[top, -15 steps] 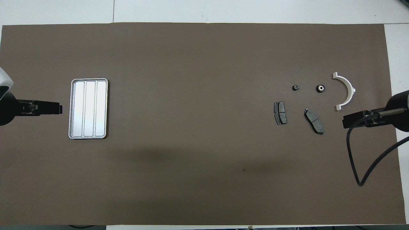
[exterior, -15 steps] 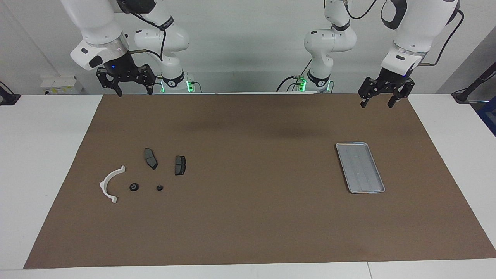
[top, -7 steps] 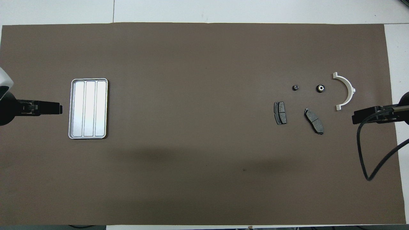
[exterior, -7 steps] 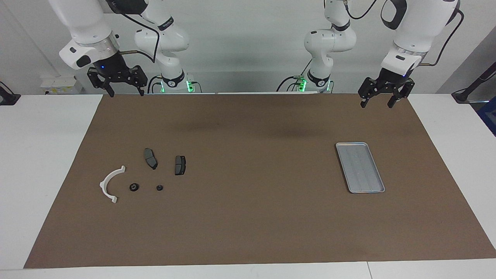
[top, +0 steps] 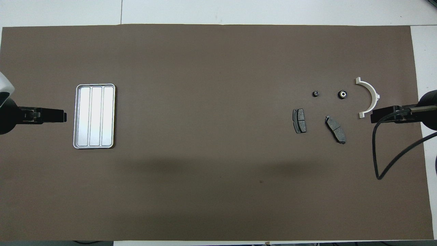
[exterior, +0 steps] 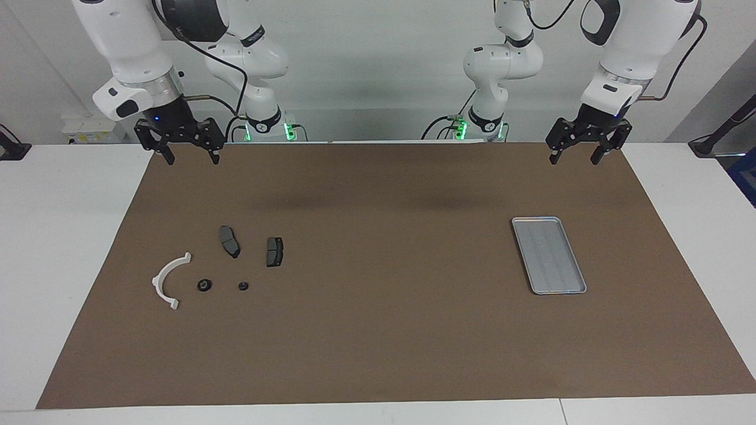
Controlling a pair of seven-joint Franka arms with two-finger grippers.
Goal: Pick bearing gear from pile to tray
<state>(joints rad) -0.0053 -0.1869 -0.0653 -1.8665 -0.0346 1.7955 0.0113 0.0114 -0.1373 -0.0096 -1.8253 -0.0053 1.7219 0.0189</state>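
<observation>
While parts lie untouched, right gripper (exterior: 186, 158) has shifted.

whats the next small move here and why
Probably bring the right gripper down over the larger black round piece in the pile. Both grippers are open and empty, the tray holds nothing, and the left gripper waits near the tray.

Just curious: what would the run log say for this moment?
tray empty | parts untouched | right tool open, raised | left tool open, waiting

Robot lab (two arms (exterior: 142, 53), papered table (exterior: 378, 354)).
</observation>
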